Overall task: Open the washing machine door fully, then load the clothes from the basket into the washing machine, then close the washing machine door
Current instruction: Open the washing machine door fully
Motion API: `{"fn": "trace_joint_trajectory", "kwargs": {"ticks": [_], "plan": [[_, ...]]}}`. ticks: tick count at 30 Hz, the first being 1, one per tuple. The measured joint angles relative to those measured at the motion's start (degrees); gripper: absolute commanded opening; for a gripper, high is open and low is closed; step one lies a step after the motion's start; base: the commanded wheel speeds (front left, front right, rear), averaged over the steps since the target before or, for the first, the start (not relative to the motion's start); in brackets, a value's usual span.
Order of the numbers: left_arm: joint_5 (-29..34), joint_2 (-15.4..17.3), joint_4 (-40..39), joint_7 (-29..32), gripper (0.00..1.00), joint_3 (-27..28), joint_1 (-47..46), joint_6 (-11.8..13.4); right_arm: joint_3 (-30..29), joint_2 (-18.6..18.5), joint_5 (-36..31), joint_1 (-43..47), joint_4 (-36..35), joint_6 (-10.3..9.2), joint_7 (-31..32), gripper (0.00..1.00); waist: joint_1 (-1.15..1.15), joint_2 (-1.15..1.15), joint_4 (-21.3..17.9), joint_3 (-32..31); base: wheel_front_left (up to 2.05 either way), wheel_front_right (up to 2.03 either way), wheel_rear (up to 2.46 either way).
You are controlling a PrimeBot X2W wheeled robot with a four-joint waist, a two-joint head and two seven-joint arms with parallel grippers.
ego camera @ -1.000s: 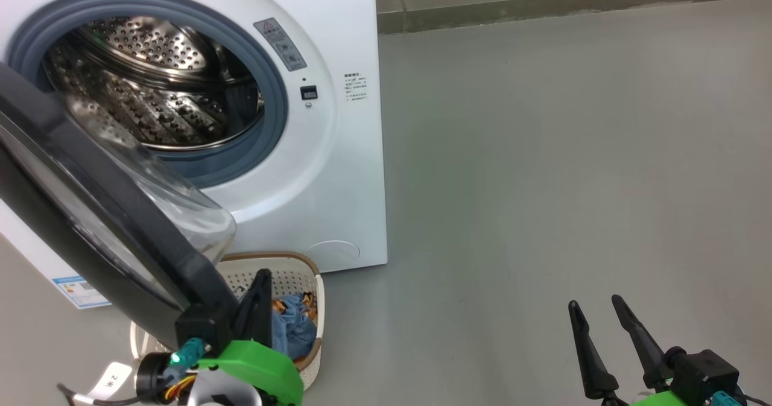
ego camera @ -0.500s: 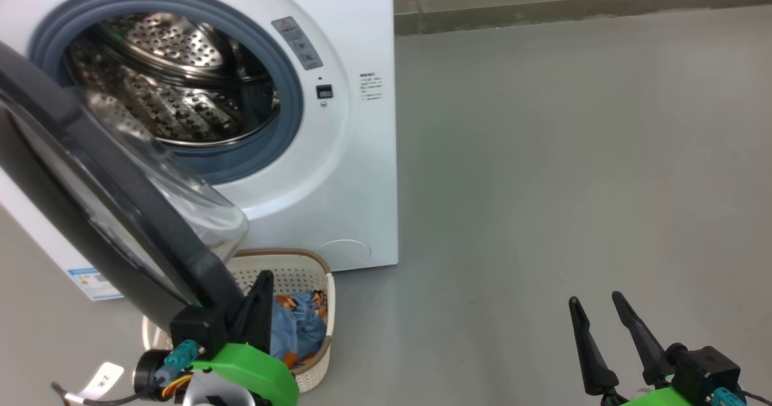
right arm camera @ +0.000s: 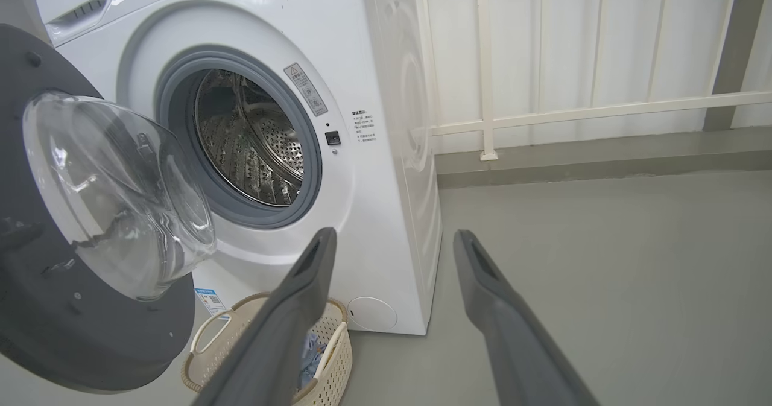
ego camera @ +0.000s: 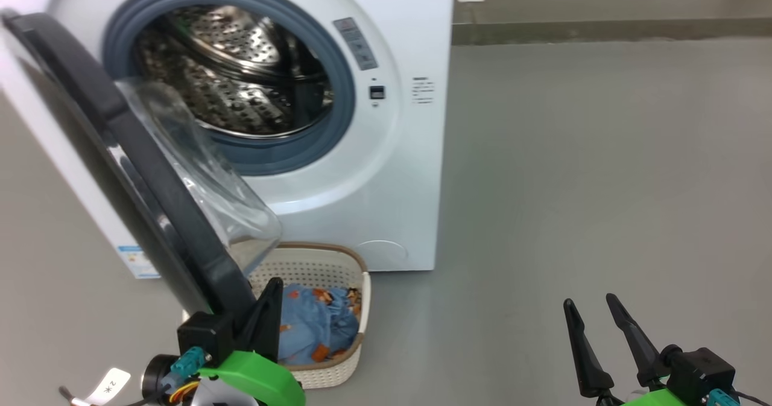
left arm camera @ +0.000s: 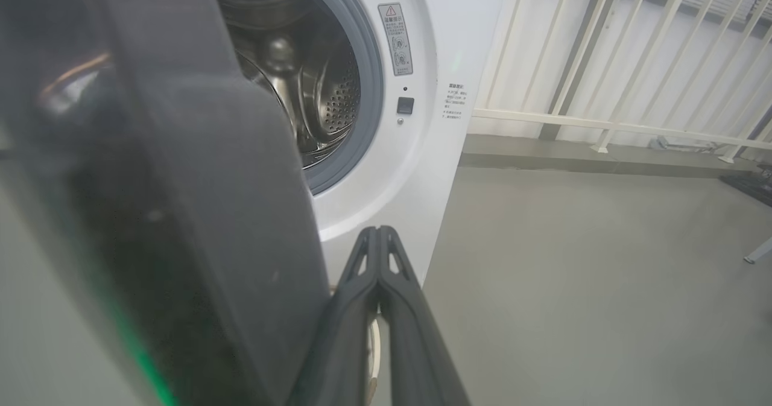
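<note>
- The washing machine door (ego camera: 154, 180) stands at the far left, swung well out from the opening. I judge it is not yet fully open, since its glass bowl (ego camera: 229, 195) hangs above the near-left corner of the basket.
- The left hand (ego camera: 274, 285) is clenched with nothing held, its two fingers pressed together. It lies just beside the door's lower black rim, apparently pushing with its side. With no grip on the rim, the fingers could slide off the glossy edge and the door might drift back toward the opening.
- The basket (ego camera: 313, 267) sits on the floor against the foot of the machine, directly below the door. The clothes (ego camera: 313, 327) are bundled inside it. A downward slip of the left arm could strike or tip the basket. While the door overhangs it, reaching the bundle from the left looks blocked.
- The washing machine (ego camera: 392, 201) has its drum (ego camera: 241, 80) exposed and empty. A blue label sticker (ego camera: 136, 261) shows low on its front, behind the door.
- The grey floor (ego camera: 573, 183) stretches to the right of the machine.
- The right hand (ego camera: 588, 300) waits at the lower right with its fingers released and apart, grasping nothing, well away from the basket.
- A white railing (right arm camera: 603, 110) runs behind the machine, out of the way.
</note>
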Motion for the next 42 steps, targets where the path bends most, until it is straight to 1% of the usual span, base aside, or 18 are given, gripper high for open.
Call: {"fn": "trace_joint_trajectory", "kwargs": {"ticks": [10,14,21,24,25,32,36,42], "plan": [[-0.4,0.3,-1.5,-0.2,0.00,-0.4,1.3,0.1,0.2,0.0,0.0,0.0,0.2,0.00,-0.4,1.00,0.00,0.00,6.1,-0.5,0.00,0.00,0.00],[-1.0,1.0,-1.8,-0.2,0.00,-0.2,1.8,0.3,0.4,0.0,0.1,0.0,0.3,0.00,-0.5,1.00,0.00,0.00,8.7,-0.7,0.00,0.00,0.00],[-1.5,2.8,-2.0,-0.2,0.00,1.3,2.1,1.5,1.1,0.0,0.1,0.0,0.6,0.00,-0.5,1.00,0.00,0.00,13.2,-0.7,0.00,0.00,0.00],[-1.6,3.0,-2.0,-0.2,0.00,1.6,2.1,1.5,1.2,0.0,0.1,0.0,0.6,0.00,-0.5,1.00,0.00,0.00,14.2,-0.7,0.00,0.00,0.00],[-1.9,3.1,-2.3,-0.2,0.00,1.8,2.2,2.0,1.3,0.0,0.1,0.0,0.6,0.00,-0.5,1.00,0.00,0.00,15.0,-0.6,0.00,0.00,0.00],[-2.5,4.0,-2.9,-0.4,0.00,3.3,3.4,2.9,2.3,0.0,0.0,0.0,0.6,0.00,-0.5,1.00,0.00,0.00,17.0,0.1,0.00,0.00,0.00],[-3.1,4.4,-3.1,-0.4,0.00,4.2,3.5,3.3,2.4,0.0,-0.1,0.0,0.4,0.00,-0.4,1.00,0.00,0.00,17.3,0.6,0.00,0.00,0.00],[-4.4,4.8,-3.9,-1.6,0.00,7.2,4.1,4.5,2.5,0.0,-0.9,0.0,-0.9,0.00,0.6,1.00,0.00,0.00,17.5,2.4,0.00,0.00,0.00]]}}
